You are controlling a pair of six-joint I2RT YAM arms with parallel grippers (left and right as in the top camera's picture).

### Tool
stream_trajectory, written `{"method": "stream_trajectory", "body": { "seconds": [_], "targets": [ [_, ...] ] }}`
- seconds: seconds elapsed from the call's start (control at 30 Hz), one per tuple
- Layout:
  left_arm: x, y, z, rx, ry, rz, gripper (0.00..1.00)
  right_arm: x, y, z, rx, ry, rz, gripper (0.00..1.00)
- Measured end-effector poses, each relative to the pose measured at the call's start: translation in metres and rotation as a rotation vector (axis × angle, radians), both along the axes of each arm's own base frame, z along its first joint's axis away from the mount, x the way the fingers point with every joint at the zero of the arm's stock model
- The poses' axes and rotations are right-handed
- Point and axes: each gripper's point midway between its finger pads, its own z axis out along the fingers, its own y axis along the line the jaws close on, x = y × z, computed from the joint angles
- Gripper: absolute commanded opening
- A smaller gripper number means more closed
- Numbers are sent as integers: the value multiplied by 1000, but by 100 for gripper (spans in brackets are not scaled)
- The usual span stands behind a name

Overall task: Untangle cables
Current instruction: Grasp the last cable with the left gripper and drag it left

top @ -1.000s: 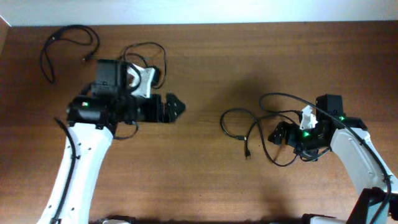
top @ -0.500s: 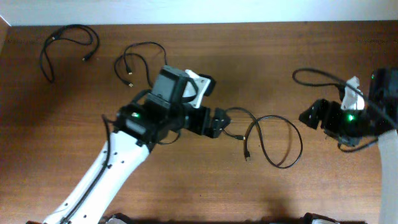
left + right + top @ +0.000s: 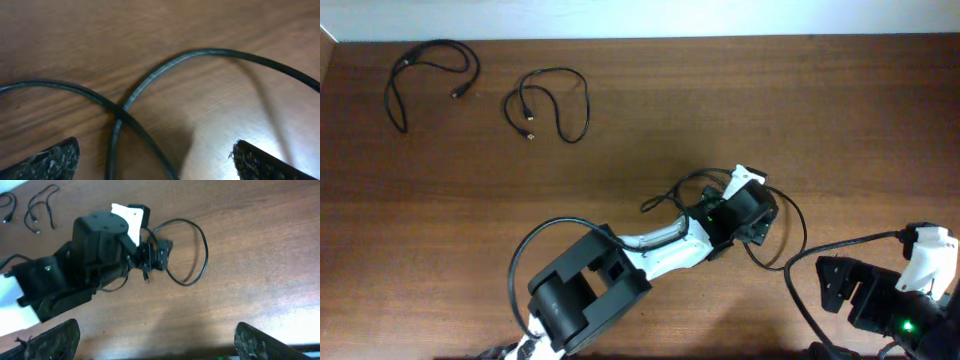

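**Wooden table, three black cables, one under the left gripper**

Brown wood makes up the table (image 3: 720, 100), which fills the overhead view. The left arm (image 3: 660, 245) reaches from the near edge across to the right of centre. The right arm (image 3: 925, 255) is raised high in the near right corner, well apart from the cables.

The left gripper (image 3: 155, 164) hangs just above the wood with its jaws wide apart. Its wrist view shows the two dark fingertips (image 3: 50, 160) in the bottom corners, and nothing is held between them. The right gripper (image 3: 157, 342) is also spread wide and holds nothing. Its camera looks across the table at the left arm.

All three cables lie apart from one another. The far-left cable (image 3: 448, 42) is a loose open loop in the far left corner. The second cable (image 3: 588, 105) lies just to its right, also a loose loop, and does not touch it. The third cable (image 3: 206, 250) lies right of centre, partly hidden under the left gripper. It curves into one round loop, and in the left wrist view it crosses over itself between the open fingertips.
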Motion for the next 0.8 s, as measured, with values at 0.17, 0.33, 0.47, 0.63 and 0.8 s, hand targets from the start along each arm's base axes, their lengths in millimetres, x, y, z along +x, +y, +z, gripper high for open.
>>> {"method": "stream_trajectory", "body": {
  "seconds": [0.17, 0.33, 0.47, 0.63, 0.8],
  "targets": [
    [10, 9, -15, 35, -26, 70, 71, -1, 0, -1, 2, 6, 0, 99],
    [3, 1, -21, 23, 28, 27, 0, -6, 2, -4, 8, 29, 0, 99],
    [-4, 26, -21, 104, 122, 8, 0, -12, 3, -8, 17, 62, 0, 99],
    [34, 113, 138, -53, -17, 148, 0, -12, 3, -8, 17, 61, -1, 98],
    [20, 210, 242, -108, -143, 261, 0, -6, 2, -3, 8, 27, -1, 98]
  ]
}}
